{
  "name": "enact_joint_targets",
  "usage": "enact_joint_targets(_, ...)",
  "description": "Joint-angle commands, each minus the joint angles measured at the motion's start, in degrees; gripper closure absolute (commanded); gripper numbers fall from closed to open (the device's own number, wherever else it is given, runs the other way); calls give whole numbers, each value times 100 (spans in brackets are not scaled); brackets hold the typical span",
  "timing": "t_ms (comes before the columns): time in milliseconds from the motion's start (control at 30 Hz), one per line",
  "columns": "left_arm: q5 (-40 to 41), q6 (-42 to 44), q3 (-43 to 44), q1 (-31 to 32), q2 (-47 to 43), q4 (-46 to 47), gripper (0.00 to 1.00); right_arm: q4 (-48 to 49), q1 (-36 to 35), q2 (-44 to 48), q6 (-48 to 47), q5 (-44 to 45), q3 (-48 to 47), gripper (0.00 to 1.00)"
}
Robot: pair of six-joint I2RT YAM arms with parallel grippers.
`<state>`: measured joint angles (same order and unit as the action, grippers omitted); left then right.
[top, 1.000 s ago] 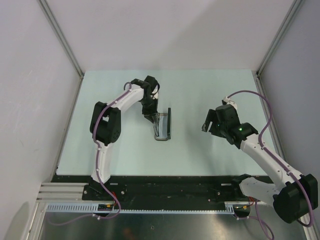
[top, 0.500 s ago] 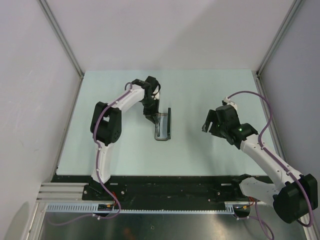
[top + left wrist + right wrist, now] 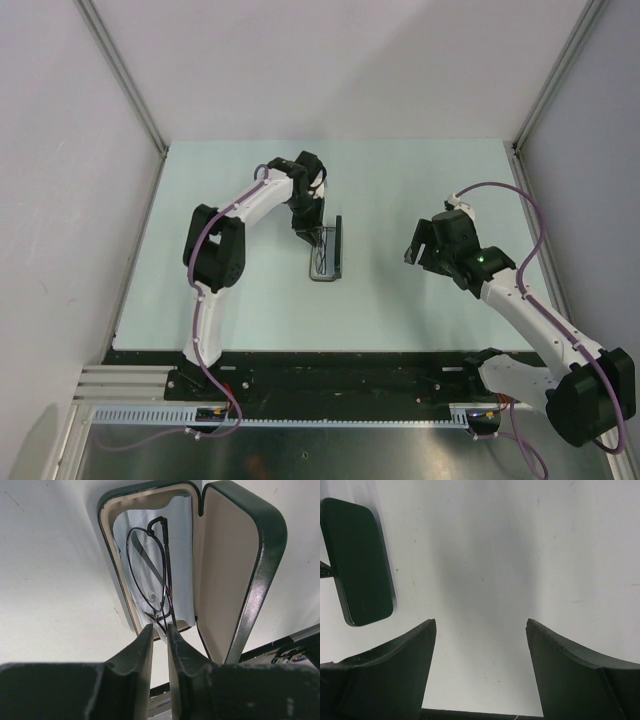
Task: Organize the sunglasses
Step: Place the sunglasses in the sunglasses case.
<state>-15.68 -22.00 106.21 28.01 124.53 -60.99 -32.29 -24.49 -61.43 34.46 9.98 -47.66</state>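
The sunglasses (image 3: 165, 560), thin dark wire frames with clear lenses, lie in the open black case (image 3: 107, 540) on a pale blue cloth (image 3: 182, 555). The lid (image 3: 225, 555) stands up on the right. My left gripper (image 3: 160, 627) is over the case, its jaws nearly together on one end of the sunglasses. From above, the left gripper (image 3: 315, 238) hangs over the case (image 3: 326, 262) at mid-table. My right gripper (image 3: 418, 245) hovers to the right of the case. The right gripper (image 3: 481, 625) is open and holds nothing.
The back of the case lid (image 3: 360, 560) shows at the upper left of the right wrist view. Bare pale table (image 3: 400, 180) surrounds the case, with grey walls at the left, right and back. The arm bases sit on the black strip (image 3: 340, 370) at the near edge.
My left gripper has shifted slightly right, from beside the case's left edge to over its base, with the sunglasses. The right arm has not moved.
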Motion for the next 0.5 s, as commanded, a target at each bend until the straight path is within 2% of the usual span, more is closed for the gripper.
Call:
enact_joint_targets(0,-23,-50,277,38,63,-44,78,127,32,96,-53,31,46,22)
enact_joint_targets(167,-128,2,356,64,63,-36,75,127,50,87,-71,39,37,22)
enact_joint_targets(300,-329,73,374,126,54,0,64,127,50,131,-88,39,46,22)
enact_joint_targets(467,-374,108,400,134,-25,61,62,127,58,158,-71,13,46,22)
